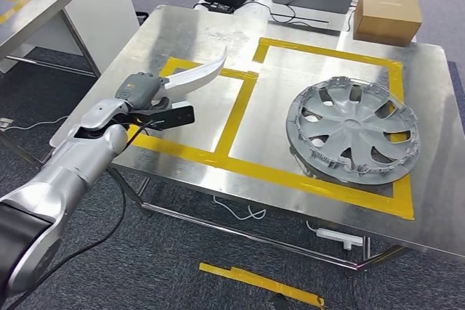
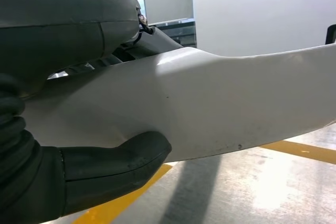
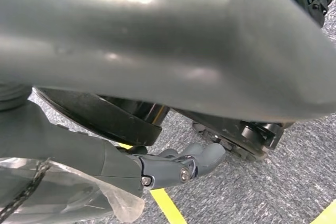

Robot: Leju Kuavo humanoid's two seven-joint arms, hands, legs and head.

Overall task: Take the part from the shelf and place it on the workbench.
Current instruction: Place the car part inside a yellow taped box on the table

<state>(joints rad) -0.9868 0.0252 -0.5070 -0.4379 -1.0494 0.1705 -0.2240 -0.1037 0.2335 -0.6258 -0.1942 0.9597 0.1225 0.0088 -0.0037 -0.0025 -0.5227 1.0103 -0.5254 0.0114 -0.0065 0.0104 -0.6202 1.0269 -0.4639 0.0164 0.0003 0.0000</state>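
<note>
Dark fingers [image 2: 115, 166] and a thick grey thumb of the left hand [image 1: 144, 92] clasp the part [image 1: 196, 75], a long, curved, blade-like piece of smooth glossy white plastic tapering to an upturned tip. It hangs above the near-left yellow-taped square of the brushed-steel worktop [image 1: 181, 30], casting a shadow on it. The right hand [image 3: 174, 165] hangs over grey carpet, its fingers curled with nothing in them. Farther right, a silver spoked hubcap [image 1: 354, 128] lies flat across the right edge of the larger taped rectangle. Beyond sits a brown cardboard box [image 1: 386, 14].
</note>
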